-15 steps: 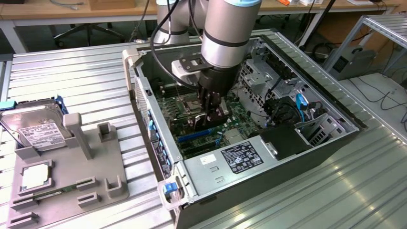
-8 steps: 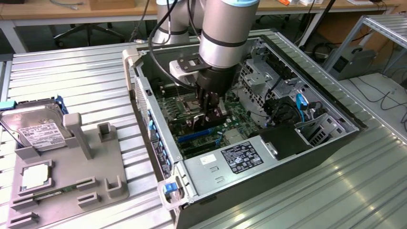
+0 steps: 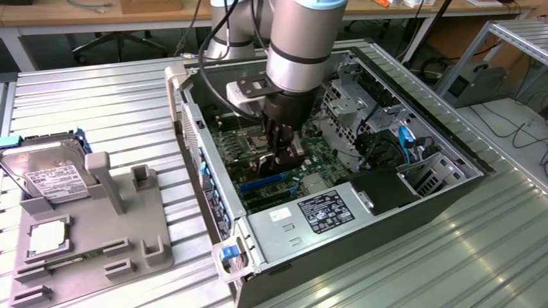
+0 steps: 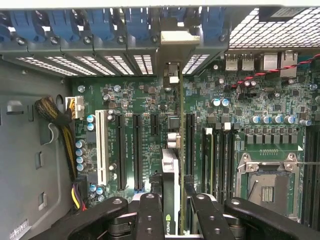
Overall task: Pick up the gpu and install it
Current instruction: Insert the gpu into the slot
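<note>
In the wrist view the gpu (image 4: 171, 165) stands on edge between my fingers (image 4: 150, 215). It runs from the gripper (image 4: 175, 220) across the motherboard (image 4: 140, 100) to its metal bracket (image 4: 175, 42) at the case's rear wall. The gripper is shut on the card. The card lies along a long black slot (image 4: 190, 145); whether it sits in it I cannot tell. In the exterior view the gripper (image 3: 283, 151) reaches down inside the open computer case (image 3: 428, 192), low over the board (image 3: 321, 160).
Other black slots (image 4: 136, 150) and a white slot (image 4: 102, 147) lie beside the card. The CPU socket (image 4: 267, 185) and a cable bundle (image 4: 55, 112) flank it. A grey fixture (image 3: 128, 224) on the exterior view's left carries a hard drive (image 3: 47, 170) and a CPU chip (image 3: 47, 237).
</note>
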Controlling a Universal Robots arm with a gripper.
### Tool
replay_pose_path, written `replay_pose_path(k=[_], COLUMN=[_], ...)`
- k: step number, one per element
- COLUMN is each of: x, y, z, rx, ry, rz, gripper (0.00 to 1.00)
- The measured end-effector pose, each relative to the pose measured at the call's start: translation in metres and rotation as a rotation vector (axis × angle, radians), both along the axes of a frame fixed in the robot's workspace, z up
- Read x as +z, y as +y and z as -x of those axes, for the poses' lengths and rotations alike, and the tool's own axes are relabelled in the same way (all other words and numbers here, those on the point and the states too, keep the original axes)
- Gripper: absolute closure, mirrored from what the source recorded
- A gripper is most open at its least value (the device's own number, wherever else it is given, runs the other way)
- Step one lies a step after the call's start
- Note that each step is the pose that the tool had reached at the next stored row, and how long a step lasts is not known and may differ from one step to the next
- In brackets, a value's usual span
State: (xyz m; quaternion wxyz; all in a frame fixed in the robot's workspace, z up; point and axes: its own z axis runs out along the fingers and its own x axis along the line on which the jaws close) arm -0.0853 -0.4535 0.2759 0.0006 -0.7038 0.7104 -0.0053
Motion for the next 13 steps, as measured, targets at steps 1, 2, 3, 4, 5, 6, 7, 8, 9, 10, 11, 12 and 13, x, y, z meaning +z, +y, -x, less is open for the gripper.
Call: replay_pose_path(k=[1, 2, 3, 4, 5, 6, 7, 8, 9, 10, 11, 12, 13], x=[-0.0008, -0.0015, -0.0021, -0.0024, -0.0026, -0.0029, -0.0031, -0.0033, -0.0034, -0.0036, -0.0046, -0.0058, -0.0066], y=[0.0000, 0.0000, 0.0000, 0.0000, -0.0001, 0.0000, 0.0000, 0.0000, 0.0000, 0.0000, 0.0001, 0.0001, 0.0001], z=[0.0000, 0.0001, 0.0002, 0.0003, 0.0005, 0.0008, 0.0012, 0.0017, 0.0021, 0.0024, 0.0026, 0.0029, 0.0031], rx=[0.000, 0.000, 0.000, 0.000, 0.000, 0.000, 0.000, 0.000, 0.000, 0.000, 0.000, 0.000, 0.000], ry=[-0.0001, 0.0000, 0.0001, 0.0002, 0.0002, 0.0002, 0.0001, 0.0001, 0.0001, 0.0001, -0.0001, 0.0001, 0.0001], rz=[-0.0001, 0.0001, 0.0002, 0.0004, 0.0005, 0.0004, 0.0003, 0.0002, 0.0002, 0.0003, -0.0001, 0.0002, 0.0003], gripper=[0.73, 0.73, 0.73, 0.73, 0.73, 0.73, 0.73, 0.73, 0.73, 0.73, 0.73, 0.73, 0.73])
